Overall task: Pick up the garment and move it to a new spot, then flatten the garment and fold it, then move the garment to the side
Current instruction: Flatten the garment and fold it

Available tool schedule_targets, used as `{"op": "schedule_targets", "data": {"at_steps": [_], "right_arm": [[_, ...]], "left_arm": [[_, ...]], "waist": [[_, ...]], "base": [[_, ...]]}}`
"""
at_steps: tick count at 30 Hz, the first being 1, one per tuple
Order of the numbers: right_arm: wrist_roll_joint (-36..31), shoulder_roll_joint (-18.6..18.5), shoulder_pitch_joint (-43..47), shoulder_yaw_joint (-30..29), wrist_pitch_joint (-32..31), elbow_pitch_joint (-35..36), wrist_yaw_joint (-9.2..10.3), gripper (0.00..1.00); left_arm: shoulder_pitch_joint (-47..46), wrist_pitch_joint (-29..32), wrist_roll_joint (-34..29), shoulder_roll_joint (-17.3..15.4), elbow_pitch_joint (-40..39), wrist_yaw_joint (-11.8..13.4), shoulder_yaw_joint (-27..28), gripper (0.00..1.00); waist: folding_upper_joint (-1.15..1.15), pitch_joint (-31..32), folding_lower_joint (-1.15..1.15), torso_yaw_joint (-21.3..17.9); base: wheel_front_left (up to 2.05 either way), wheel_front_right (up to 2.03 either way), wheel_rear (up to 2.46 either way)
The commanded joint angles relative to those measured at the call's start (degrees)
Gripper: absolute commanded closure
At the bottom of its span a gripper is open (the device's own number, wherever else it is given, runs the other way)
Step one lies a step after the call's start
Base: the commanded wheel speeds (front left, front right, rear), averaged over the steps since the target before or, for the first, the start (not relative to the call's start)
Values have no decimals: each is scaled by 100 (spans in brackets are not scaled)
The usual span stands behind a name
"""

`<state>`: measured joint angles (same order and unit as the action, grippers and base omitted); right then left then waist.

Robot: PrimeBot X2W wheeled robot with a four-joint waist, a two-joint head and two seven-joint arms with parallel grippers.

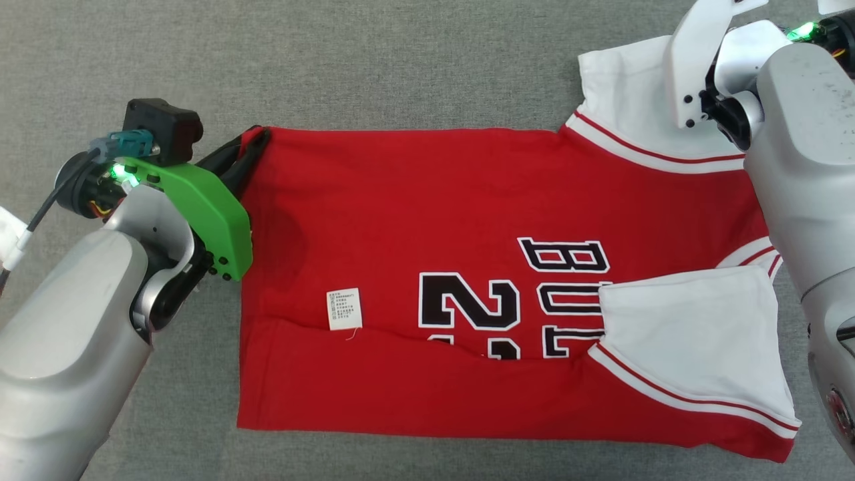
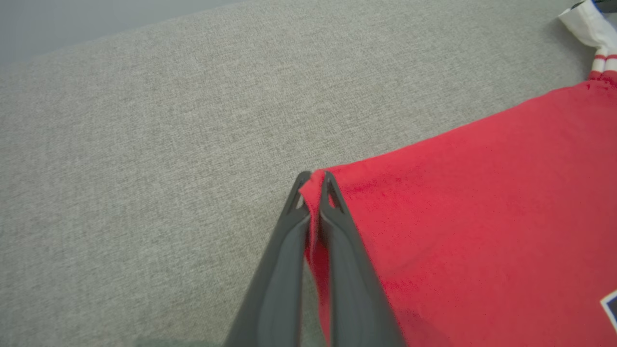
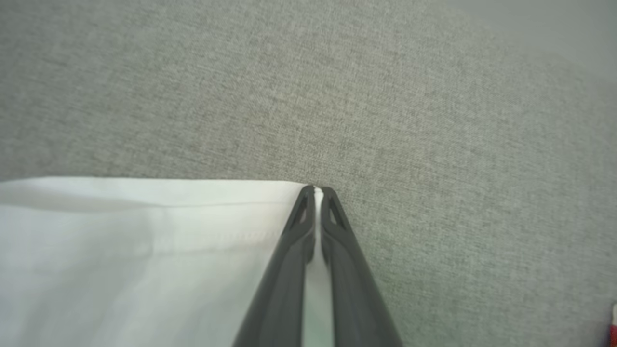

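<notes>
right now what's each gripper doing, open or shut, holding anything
left gripper: shut on the garment, at a red corner.
right gripper: shut on the white sleeve edge.

garment (image 1: 414, 200) lies spread on the padded surface (image 1: 401, 60), lengthwise left to right, hem at left, sleeves at right. near long edge is folded back over the body. label (image 1: 344, 308) sits just behind that fold. near sleeve (image 1: 695, 334) lies on the body; far sleeve (image 1: 628, 87) extends behind. left gripper (image 2: 313, 176) pinches the far left corner; right gripper (image 3: 317, 190) pinches the far sleeve's corner.
</notes>
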<state>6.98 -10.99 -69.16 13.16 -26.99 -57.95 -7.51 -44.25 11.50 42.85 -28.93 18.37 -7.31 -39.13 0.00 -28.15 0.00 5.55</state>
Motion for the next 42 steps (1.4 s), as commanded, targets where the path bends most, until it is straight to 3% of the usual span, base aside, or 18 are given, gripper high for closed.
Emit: {"op": "schedule_targets", "data": {"at_steps": [1, 10, 20, 30, 36, 42], "right_arm": [[-18, 6, 133, 92, 21, -144, 5, 100], [405, 58, 73, 241, 790, 40, 5, 100], [1174, -149, 721, 636, 1626, 714, 5, 100], [2050, -625, 2351, 879, 2138, 2140, 5, 100], [2264, -757, 3608, 514, 2186, 3169, 5, 100], [2059, -566, 4852, -62, 1944, 4298, 5, 100]], "left_arm": [[-131, -50, 56, -42, 19, -13, -8, 100], [-64, -294, 122, -136, 136, -16, 35, 100], [464, -639, 400, -278, 13, 87, 251, 100], [1733, -987, 804, -548, -795, 489, 474, 100], [2617, -1276, 1196, -631, -1079, 815, 723, 100], [3224, -1534, 1390, -531, -1225, 984, 807, 100]], "waist": [[0, 46, 0, -62], [0, 225, 0, -268], [0, 694, 0, -516], [0, 1380, 0, -683], [0, 1653, 0, -756], [0, 1731, 0, -815]], "base": [[0, 0, 0], [0, 0, 0], [0, 0, 0], [0, 0, 0], [0, 0, 0], [0, 0, 0]]}}
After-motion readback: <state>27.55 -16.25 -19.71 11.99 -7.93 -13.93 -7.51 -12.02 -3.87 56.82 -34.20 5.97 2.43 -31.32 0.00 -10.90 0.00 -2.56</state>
